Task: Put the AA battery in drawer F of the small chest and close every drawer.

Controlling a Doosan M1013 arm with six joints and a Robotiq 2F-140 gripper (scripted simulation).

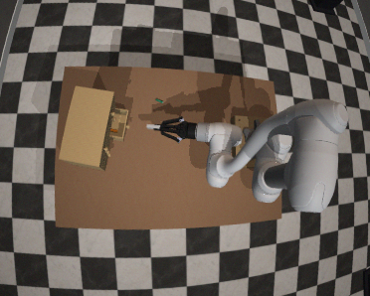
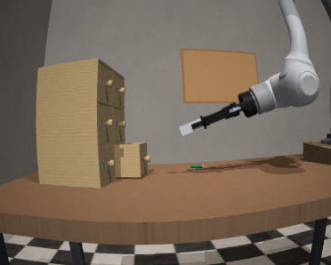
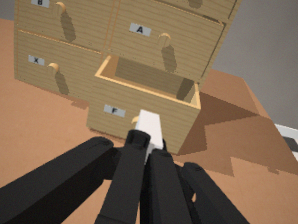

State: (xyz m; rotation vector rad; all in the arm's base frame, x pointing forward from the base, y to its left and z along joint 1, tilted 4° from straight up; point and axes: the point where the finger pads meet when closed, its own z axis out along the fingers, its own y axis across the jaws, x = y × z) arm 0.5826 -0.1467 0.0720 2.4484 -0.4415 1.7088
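End effector [image 1: 154, 127] [image 2: 186, 129] [image 3: 145, 126]: narrow, fingertips together, nothing between them
Arm pose: reaching from its base toward the chest [image 1: 88, 126] [image 2: 69, 124] [image 3: 75, 30], pads angled down, raised above the counter [image 1: 152, 199] [image 2: 167, 200] [image 3: 40, 135]
Battery [image 1: 159, 100] [image 2: 197, 166]: lying on the counter, apart from the end effector
Drawer F [image 1: 124, 130] [image 2: 133, 160] [image 3: 170, 117]: pulled out

Black-and-white checkered floor [image 1: 159, 263] [image 2: 176, 252]; grey wall [image 2: 145, 40] behind; orange-framed tan board [image 2: 220, 76] at one o'clock in exterior view; dim light, soft shadows.
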